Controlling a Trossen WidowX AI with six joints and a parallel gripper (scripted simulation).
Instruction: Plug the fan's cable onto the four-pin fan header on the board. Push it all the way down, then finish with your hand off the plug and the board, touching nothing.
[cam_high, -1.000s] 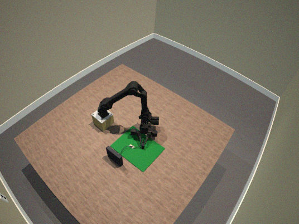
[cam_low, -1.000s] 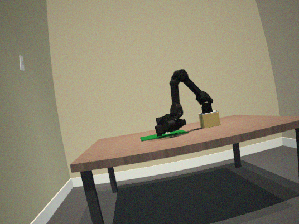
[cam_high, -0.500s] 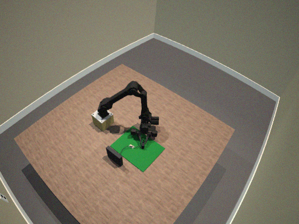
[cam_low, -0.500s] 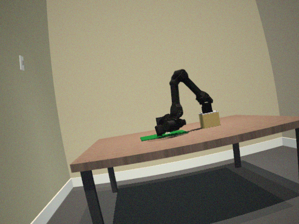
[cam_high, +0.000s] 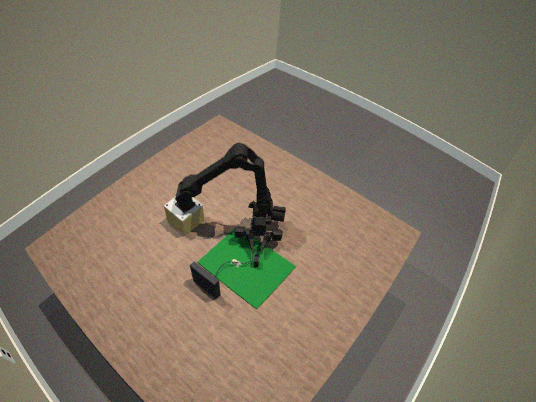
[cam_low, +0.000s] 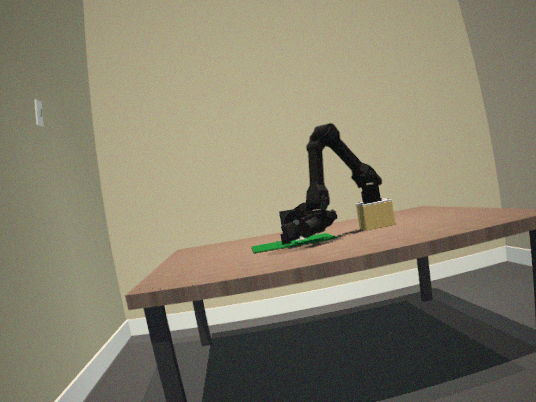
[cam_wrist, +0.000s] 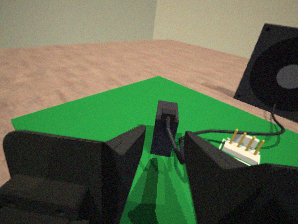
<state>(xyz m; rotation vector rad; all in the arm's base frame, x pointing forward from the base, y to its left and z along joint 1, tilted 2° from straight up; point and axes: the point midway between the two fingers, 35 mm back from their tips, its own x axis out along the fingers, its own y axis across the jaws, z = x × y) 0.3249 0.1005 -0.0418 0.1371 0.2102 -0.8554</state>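
The fan's dark plug (cam_wrist: 164, 131) (cam_high: 256, 261) stands roughly upright over the green board (cam_wrist: 90, 120) (cam_high: 257, 292) (cam_low: 265, 247); whether its lower end touches the board is unclear. My gripper (cam_wrist: 164, 134) is open. In the wrist view its fingertips are to the left and right of the plug, with green showing between each finger and the plug. The white four-pin header (cam_wrist: 241, 151) (cam_high: 235, 262) is to the right in the wrist view, its brass pins bare. The black fan (cam_wrist: 254, 65) (cam_high: 205, 281) stands on its edge beside the board, and its thin cable (cam_wrist: 245, 132) runs to the plug.
The arm's base block (cam_high: 185, 219) (cam_low: 376, 215) stands on the wooden table (cam_high: 325, 240) (cam_low: 210, 270), behind the board in the top view. The cable passes close behind the header in the wrist view. The fan rises beside the board's edge.
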